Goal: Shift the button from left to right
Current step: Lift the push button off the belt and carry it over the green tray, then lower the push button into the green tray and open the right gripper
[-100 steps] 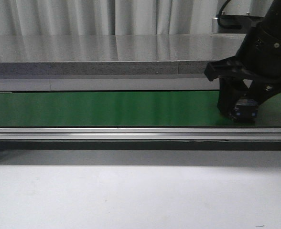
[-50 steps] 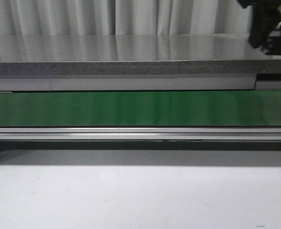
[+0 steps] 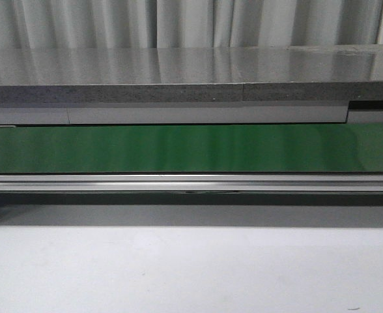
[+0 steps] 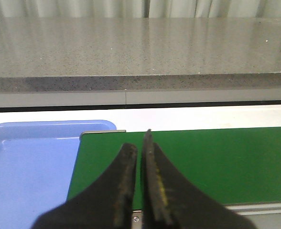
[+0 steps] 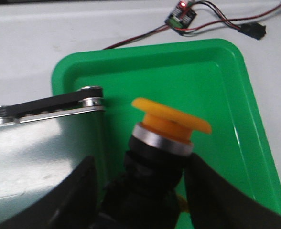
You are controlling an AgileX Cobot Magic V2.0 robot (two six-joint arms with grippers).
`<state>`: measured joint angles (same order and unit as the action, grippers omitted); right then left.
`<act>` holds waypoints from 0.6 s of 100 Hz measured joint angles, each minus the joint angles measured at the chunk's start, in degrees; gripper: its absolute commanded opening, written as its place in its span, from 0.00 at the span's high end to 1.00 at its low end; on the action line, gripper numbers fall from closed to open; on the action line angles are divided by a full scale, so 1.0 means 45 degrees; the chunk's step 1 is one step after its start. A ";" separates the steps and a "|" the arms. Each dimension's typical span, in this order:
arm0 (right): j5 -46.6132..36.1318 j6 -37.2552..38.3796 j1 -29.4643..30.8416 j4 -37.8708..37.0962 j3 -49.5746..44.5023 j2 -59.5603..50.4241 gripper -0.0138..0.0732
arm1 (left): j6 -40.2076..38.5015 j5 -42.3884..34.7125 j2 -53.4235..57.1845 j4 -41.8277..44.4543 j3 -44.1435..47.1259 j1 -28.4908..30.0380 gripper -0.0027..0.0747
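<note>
We find the button point(image 5: 164, 138) held in the right gripper point(image 5: 140, 191), its black body clamped between the two dark fingers point(image 5: 71, 198), yellow cap tilted and uppermost, a pale metallic band just under the cap. It hangs above the green tray point(image 5: 226, 81), over the tray's floor near the wall that faces the conveyor end; we cannot tell whether it touches the tray. The roller end of the conveyor point(image 5: 49, 107) reaches over that tray wall. Past the tray's far rim, on the white desk, lie a small circuit board point(image 5: 180, 12) with a red light and its red and black wires point(image 5: 217, 24).

The left gripper point(image 4: 140, 152) is clenched on nothing, fingertips nearly meeting, above the green belt point(image 4: 202, 162) at its left end. Beside that end sits a blue tray point(image 4: 30, 167).

In the front view we see only the belt and the grey counter point(image 3: 178, 72) behind it; neither arm appears.
</note>
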<state>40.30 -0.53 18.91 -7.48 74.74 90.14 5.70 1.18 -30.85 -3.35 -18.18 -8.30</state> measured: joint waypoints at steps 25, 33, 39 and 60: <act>-0.0216 0.0000 0.0851 0.0000 0.0000 0.1992 0.62 | 0.0000 0.0000 0.0000 0.0000 0.0000 0.0000 0.96; -0.0216 0.0000 0.0932 -0.0016 0.0000 0.2575 0.62 | 0.0000 0.0000 0.0000 0.0000 0.0000 0.0000 0.96; -0.0243 0.0000 0.0962 -0.0016 0.0000 0.2948 0.62 | 0.0000 0.0000 0.0000 0.0000 0.0000 0.0000 0.96; -0.0243 0.0000 0.1013 -0.0016 0.0000 0.3409 0.62 | 0.0000 0.0000 0.0000 0.0000 0.0000 0.0000 0.96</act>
<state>39.20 -0.53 23.47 -7.55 74.74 105.48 5.70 1.18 -30.85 -3.35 -18.18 -8.30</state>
